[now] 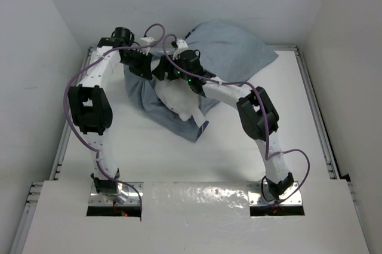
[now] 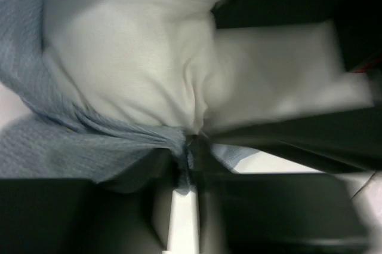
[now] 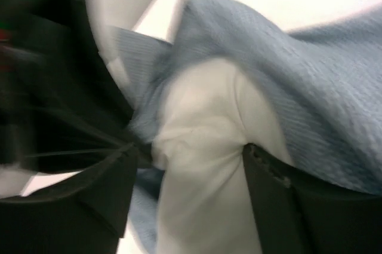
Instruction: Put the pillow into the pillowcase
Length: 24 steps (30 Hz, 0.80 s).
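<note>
Pillow (image 1: 179, 103): white, plump; mid-table, toward far side. Far part sits inside the pillowcase mouth; near part bulges out bare toward the arm bases.
Pillowcase (image 1: 236, 48): grey-blue cloth, lighter side showing. Bulk spreads toward far-R corner and reaches the table's far edge. Rim bunched round the pillow on its L and near sides. Small dark flap at the nearest corner.
L gripper (image 2: 190, 145): fingers closed together, pinching a fold of pillowcase hem. White pillow lies just past the tips, against that cloth.
R gripper (image 3: 191, 149): jaws well apart, nothing clamped. Pillow fills the gap betw. them, pillowcase draped over it from the R. R-side finger (image 3: 286, 206) lies against the pillow's flank; whether it presses, can't tell (view blurred).
Grippers, rel. pos.: close together at the pillowcase mouth, L gripper just L of R gripper, over the pillow's far end.
L arm (image 1: 89, 107): rises from near-L base, bends in toward centre.
R arm (image 1: 258, 116): rises from near-R base, reaches L across to the pillow.
Cables (image 1: 156, 25): purple, one along each arm, loose loops.
Table (image 1: 239, 158): white; raised rails L and R.
</note>
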{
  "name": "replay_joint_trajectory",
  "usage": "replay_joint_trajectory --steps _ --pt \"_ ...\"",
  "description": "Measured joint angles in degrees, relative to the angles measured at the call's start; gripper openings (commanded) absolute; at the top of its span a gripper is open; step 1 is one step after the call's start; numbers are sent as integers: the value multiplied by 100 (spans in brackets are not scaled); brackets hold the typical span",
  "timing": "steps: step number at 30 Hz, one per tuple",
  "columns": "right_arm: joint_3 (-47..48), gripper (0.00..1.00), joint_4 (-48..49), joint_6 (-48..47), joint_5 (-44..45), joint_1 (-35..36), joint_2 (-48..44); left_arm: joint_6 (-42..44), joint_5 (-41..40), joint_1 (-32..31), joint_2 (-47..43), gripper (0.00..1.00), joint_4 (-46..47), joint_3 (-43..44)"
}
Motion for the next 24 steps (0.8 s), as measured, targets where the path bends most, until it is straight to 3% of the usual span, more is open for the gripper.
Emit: replay_joint_trajectory --steps 1,4,9,13,14,15,16,17,19,20,22,24 --pt "-24 76 -15 -109 -48 -9 -50 -17 -136 0 0 26 46 -90" --pt "-361 82 -57 -310 -260 -44 -472 -138 -356 33 0 58 190 -262" --pt "-1410 81 -236 -763 -221 -50 -1781 -323 -494 55 -2 75 179 -70" --pt "-2273 16 -391 -1132 157 39 -2846 -367 -520 55 -57 78 17 446" --pt "-2459 1 -466 -1165 310 101 -3058 -365 -535 55 -118 74 -55 518" --pt "-2603 1 -540 -1191 455 170 -3215 -363 -546 55 -195 71 -151 557" --pt "-2710 5 -616 -1196 568 223 -3322 -345 -566 55 -271 61 -280 584" --pt "-2824 28 -693 -1187 699 275 -3410 -339 -584 55 -345 53 -400 592" --pt "-3062 49 -855 -1182 935 391 -3550 -299 -675 55 -468 32 -680 625" --pt "-3193 68 -953 -1241 1062 463 -3615 -275 -732 55 -518 26 -811 629" --pt "-3442 78 -1172 -1335 1314 568 -3773 -243 -857 55 -597 13 -1043 605" --pt "-3683 85 -1368 -1390 1547 638 -4000 -177 -935 55 -726 9 -1156 378"
